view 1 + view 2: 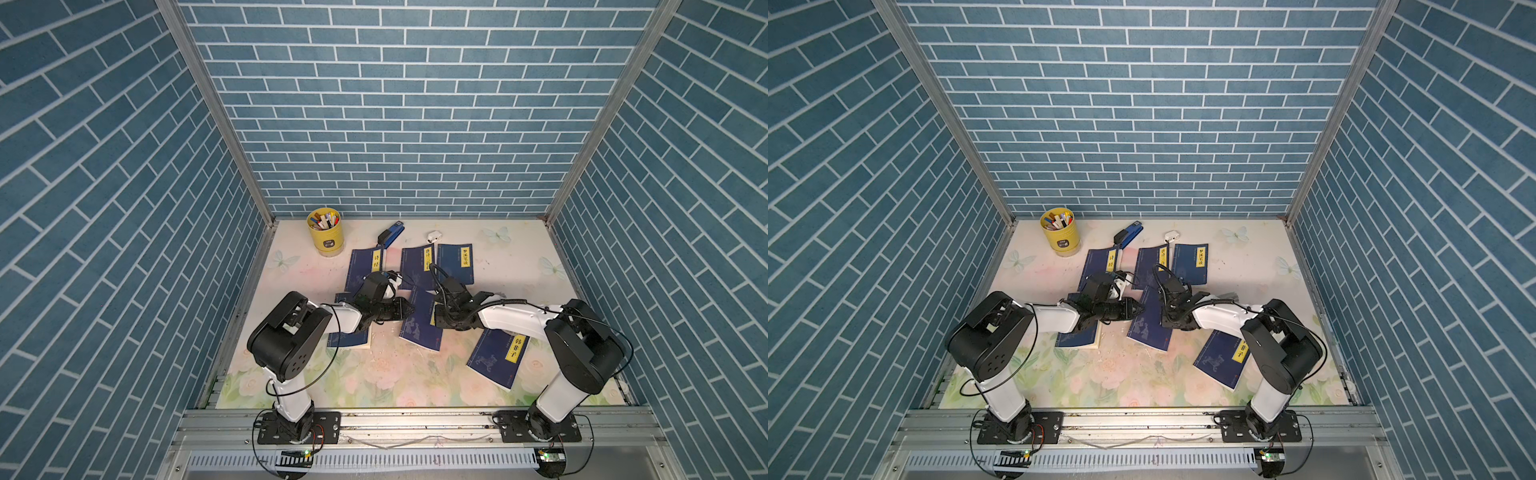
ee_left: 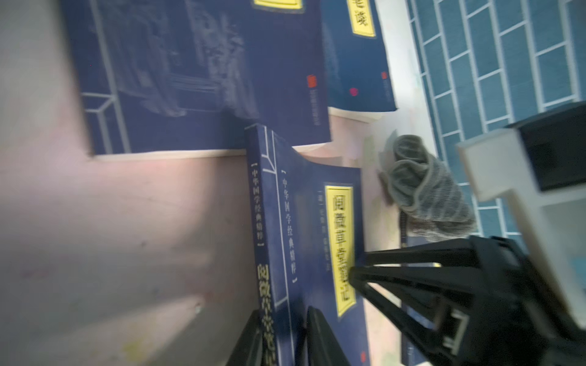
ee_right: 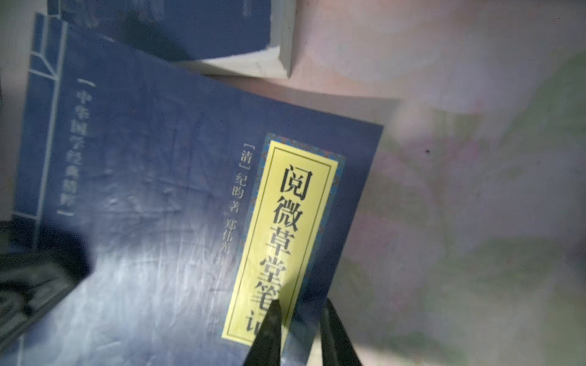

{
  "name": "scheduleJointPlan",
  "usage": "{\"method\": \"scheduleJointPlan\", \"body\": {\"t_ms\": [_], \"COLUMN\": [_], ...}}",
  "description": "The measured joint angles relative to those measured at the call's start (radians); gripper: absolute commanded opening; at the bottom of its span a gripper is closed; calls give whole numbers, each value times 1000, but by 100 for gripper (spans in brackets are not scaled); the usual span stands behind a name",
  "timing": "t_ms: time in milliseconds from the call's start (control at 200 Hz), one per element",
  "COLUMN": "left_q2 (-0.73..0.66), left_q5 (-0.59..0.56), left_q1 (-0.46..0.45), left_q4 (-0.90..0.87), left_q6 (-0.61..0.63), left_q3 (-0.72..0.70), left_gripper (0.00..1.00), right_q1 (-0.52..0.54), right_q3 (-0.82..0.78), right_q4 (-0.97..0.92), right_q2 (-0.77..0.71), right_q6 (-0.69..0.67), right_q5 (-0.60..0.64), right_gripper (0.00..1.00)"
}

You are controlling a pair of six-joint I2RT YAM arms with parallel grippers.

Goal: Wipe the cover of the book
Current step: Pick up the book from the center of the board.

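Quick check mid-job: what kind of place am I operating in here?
Probably a mock study desk inside a robot test booth, not a real room: brick-print wall panels on aluminium framing box in a floral tabletop holding a yellow pen cup, a stapler and blue books.

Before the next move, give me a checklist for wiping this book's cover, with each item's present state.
1. Spine edge of the book gripped by the left end effector: not yet, fingers still closing around it.
2. Opposite edge gripped by the right end effector: ok.
3. Cover exposed, yellow title label visible: ok.
4. Wiper in hand: not ok. The grey cloth lies loose on the table beyond the book, and both end effectors are occupied.
5. Book clear of the neighbouring book: cannot tell. Their corners appear to meet in the left wrist view.
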Motion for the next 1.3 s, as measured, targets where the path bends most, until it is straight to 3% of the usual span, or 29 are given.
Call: {"method": "scheduleJointPlan", "body": {"t_ms": [120,285,535,820,1045,1300], "left_q2": [-8,-16,-168,-455,-510,-550], "left_q5": [42,54,39,-15,-53,53], "left_q1": [-3,-3,32,205,287,507], "left_q4": [33,28,-156,-454,-669,-834], "left_q6": [-18,-18,57,147,163,186], "left_q3": [-5,-7,-7,5,87,127], "left_gripper": [20,3,0,0,0,0], "right_q1": [-1,-2,2,-24,-60,-77], "right_q3": [-10,-12,-9,79,130,151], "right_q4": [13,22,-4,-42,-18,6], "right_q2": [-5,-6,-48,-130,-61,3], "right_q6": [0,0,-49,-137,-181,-215], "right_q5": [0,1,23,74,41,-29], "right_gripper": [22,23,49,56,57,57]}}
